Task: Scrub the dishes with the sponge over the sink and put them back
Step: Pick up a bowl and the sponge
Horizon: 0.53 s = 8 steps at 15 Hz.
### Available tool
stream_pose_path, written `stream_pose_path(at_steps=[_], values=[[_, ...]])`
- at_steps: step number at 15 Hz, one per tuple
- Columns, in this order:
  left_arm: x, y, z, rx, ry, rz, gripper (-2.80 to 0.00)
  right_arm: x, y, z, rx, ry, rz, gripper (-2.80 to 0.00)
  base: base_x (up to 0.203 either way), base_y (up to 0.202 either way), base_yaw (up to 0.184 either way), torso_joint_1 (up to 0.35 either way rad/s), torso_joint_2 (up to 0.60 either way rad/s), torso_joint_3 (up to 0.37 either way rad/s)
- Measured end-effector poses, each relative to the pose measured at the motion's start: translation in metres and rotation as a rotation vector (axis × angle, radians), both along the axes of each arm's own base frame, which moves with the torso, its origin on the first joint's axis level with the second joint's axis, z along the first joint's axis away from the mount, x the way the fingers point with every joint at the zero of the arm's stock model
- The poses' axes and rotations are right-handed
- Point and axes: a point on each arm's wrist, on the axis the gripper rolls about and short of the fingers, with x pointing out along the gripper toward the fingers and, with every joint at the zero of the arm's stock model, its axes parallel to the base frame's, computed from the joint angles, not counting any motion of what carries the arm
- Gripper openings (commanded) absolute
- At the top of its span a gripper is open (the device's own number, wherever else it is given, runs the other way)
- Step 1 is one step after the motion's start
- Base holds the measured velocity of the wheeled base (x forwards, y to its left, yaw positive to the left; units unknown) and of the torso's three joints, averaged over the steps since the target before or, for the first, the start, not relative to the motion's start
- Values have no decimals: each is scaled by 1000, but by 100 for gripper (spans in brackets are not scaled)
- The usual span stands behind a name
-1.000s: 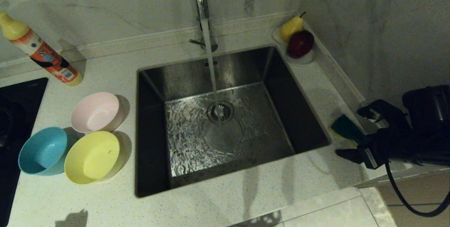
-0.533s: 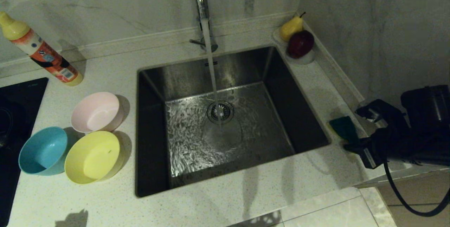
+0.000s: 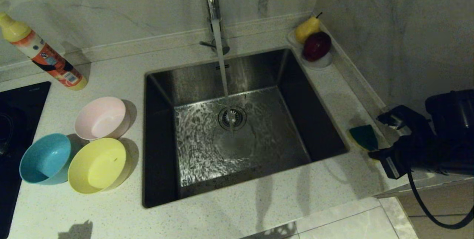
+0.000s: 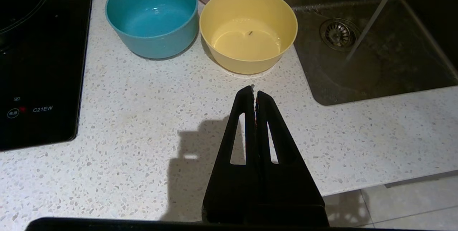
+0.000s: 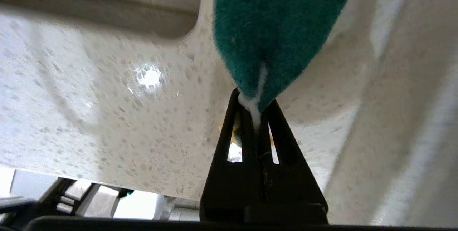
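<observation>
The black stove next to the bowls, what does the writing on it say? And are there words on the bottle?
"C21EW": white letters on the black stove, beside a small round button symbol and a red dot.
Bottle by the wall: its orange label has print, too small and blurred to read.
Nothing else carries readable text.

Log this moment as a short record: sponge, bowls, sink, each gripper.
sponge: pinched at one end by the right gripper, on the counter right of the sink
bowls: pink bowl, blue bowl, yellow bowl grouped on the counter left of the sink, none picked up
sink: tap running, water over the drain
left gripper: fingers shut, holding nothing, above the counter near the yellow bowl
</observation>
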Motion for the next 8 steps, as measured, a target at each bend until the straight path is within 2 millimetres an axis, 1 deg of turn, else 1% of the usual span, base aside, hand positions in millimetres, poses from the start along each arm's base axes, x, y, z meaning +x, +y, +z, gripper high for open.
stream_pose_path(at_steps=[4,8], values=[[0,0,0,0,0,0,-280,-10,4,22,21,-77,24,-280,0,0,0,0,0,0],[0,0,0,0,0,0,-280,-23,19,42,37,-136,88,-280,0,0,0,0,0,0]])
